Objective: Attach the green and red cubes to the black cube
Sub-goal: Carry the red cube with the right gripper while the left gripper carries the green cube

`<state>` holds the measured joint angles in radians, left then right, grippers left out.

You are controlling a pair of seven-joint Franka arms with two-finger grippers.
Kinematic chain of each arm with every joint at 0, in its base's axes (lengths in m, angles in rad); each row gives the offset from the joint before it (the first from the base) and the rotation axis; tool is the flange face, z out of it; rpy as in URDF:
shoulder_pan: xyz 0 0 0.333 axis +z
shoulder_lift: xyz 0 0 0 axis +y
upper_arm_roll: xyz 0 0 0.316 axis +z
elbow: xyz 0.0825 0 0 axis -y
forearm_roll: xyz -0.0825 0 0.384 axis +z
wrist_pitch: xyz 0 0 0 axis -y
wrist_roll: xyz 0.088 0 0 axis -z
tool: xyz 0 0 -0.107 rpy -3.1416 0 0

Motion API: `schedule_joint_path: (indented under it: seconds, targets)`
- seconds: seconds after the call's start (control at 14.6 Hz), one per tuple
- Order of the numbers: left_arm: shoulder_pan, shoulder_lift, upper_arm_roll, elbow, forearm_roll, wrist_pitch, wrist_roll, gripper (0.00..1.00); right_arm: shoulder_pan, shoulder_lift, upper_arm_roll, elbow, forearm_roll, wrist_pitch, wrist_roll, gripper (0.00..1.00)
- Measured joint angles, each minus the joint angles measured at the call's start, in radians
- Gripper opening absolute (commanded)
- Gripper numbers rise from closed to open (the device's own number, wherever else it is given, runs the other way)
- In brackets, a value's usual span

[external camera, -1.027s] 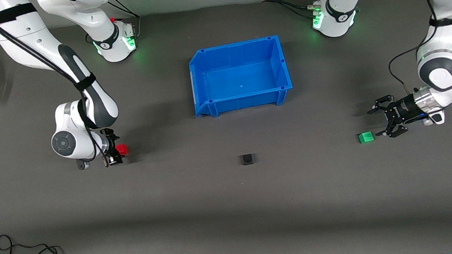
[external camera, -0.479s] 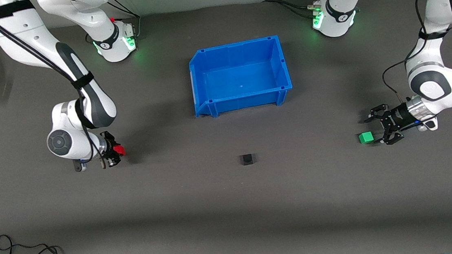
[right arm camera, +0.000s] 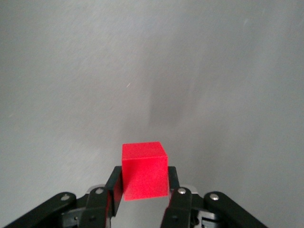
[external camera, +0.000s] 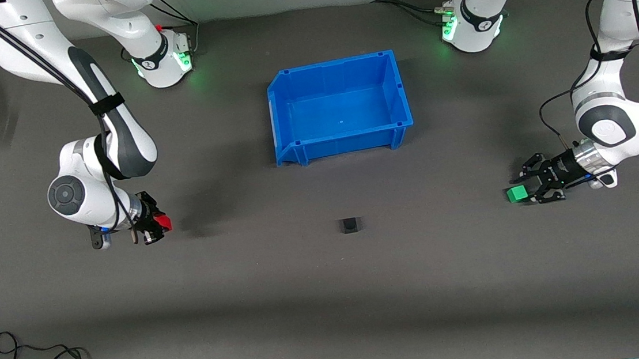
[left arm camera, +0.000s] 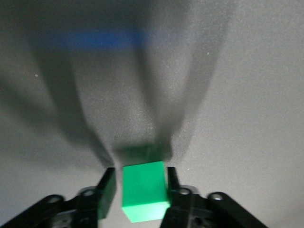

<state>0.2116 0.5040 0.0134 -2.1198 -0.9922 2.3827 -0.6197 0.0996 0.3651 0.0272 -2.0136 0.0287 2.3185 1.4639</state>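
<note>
Sitting squarely between the two arm bases, the blue bin [external camera: 340, 108] is the biggest thing on the dark table [external camera: 327, 271], with nothing inside it.

The right arm bends down toward its own end of the table, and the right gripper [external camera: 157, 224] hangs well above it. In the right wrist view its fingers [right arm camera: 113, 190] press against both sides of the red cube [right arm camera: 144, 170], so it has the cube clamped; the cube is lifted clear of the table.

The left arm bends down at its own end of the table, and the left gripper [external camera: 528, 188] is right down at the surface. Its fingers [left arm camera: 107, 187] stand on either side of the green cube [left arm camera: 144, 191], close to its faces; from here I cannot tell whether they actually pinch it or merely flank it. The green cube looks to sit on the table.

The black cube [external camera: 349, 225] lies alone on the table, nearer the front camera than the bin, roughly midway between the two grippers and well apart from both.
</note>
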Motion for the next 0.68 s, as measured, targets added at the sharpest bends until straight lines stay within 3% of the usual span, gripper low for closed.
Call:
schedule_joint_path:
  seconds: [0.27, 0.48, 0.68]
  targets:
    - [0.000, -0.002, -0.002, 0.031, -0.006, -0.013, -0.015, 0.22, 0.005, 0.002, 0.065, 0.081, 0.055, 0.000, 0.123, 0.24]
    - [-0.010, -0.010, -0.003, 0.106, 0.014, -0.089, -0.110, 0.22, 0.040, 0.015, 0.075, 0.142, 0.098, 0.000, 0.220, 0.24]
    - [-0.050, -0.015, -0.007, 0.198, 0.089, -0.156, -0.240, 0.22, 0.055, 0.090, 0.130, 0.268, 0.109, -0.014, 0.377, 0.24]
